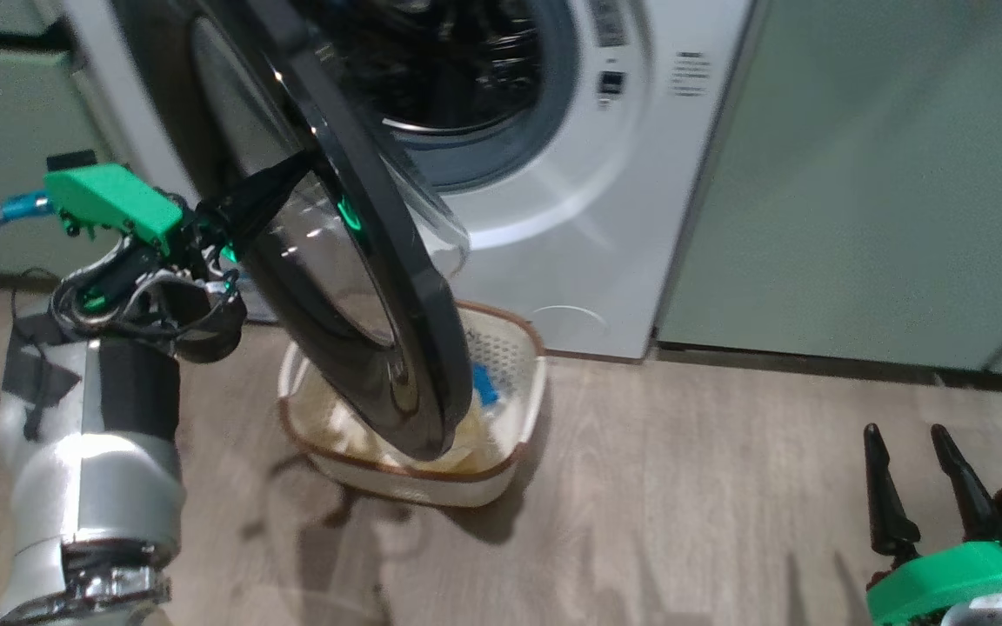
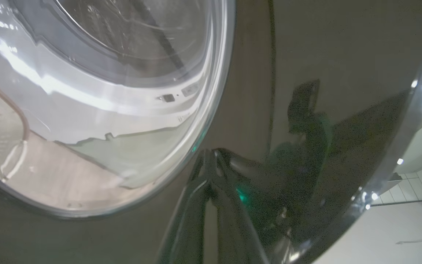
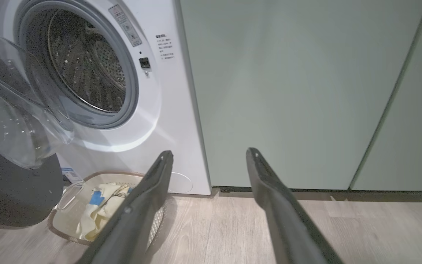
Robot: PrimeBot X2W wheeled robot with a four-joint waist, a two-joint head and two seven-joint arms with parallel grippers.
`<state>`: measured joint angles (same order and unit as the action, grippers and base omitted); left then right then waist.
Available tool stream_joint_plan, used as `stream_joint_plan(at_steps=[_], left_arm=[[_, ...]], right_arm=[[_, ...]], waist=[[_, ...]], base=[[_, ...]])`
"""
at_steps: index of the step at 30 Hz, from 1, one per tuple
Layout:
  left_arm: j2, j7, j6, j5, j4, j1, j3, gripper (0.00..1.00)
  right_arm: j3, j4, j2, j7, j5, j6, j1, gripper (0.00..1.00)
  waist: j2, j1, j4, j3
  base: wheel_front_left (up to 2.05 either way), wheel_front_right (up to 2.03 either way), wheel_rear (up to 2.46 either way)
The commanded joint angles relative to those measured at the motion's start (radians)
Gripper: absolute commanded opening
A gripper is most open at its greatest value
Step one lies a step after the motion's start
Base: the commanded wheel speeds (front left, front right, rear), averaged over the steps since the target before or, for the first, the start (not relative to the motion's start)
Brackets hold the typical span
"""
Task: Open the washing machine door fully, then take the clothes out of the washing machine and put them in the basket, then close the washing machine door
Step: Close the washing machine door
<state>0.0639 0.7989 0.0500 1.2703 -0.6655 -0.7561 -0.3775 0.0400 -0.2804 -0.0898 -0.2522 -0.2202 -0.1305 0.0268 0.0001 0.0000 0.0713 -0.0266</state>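
Wood floor, washing machine at far side. Clothes in basket below half-open washing machine door. Left gripper, pressed together, tips on door's outer face; machine lies straight ahead. Right gripper spread, well apart.

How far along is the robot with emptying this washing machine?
Done: the clothes lie in the basket, and the drum of the washing machine looks empty. In hand: the shut left tool rests its tips against the black ring of the washing machine door, which stands partly open. Left: closing that door completely. The right tool is open, holding nothing.
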Motion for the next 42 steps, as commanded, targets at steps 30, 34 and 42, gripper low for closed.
stream_joint_plan(at_steps=[30, 34, 42], left_arm=[[0.056, -0.137, 0.06, -0.108, 0.069, 0.117, 0.032, 1.0], [0.093, -0.219, 0.077, -0.182, 0.085, 0.171, 0.074, 1.0], [0.185, -0.461, 0.08, -0.244, 0.19, 0.316, 0.211, 1.0]], right_arm=[[0.0, 0.042, -0.016, -0.01, -0.007, 0.0, 0.011, 1.0], [-0.006, 0.043, -0.011, -0.01, -0.006, 0.0, 0.011, 1.0], [-0.016, 0.044, -0.004, -0.01, -0.004, 0.0, 0.014, 1.0]], waist=[[-0.0001, 0.0, 0.021, 0.028], [-0.0001, 0.0, -0.007, 0.031], [-0.0001, 0.0, -0.032, 0.038]], base=[[0.0, 0.0, 0.0], [0.0, 0.0, 0.0], [0.0, 0.0, 0.0]])
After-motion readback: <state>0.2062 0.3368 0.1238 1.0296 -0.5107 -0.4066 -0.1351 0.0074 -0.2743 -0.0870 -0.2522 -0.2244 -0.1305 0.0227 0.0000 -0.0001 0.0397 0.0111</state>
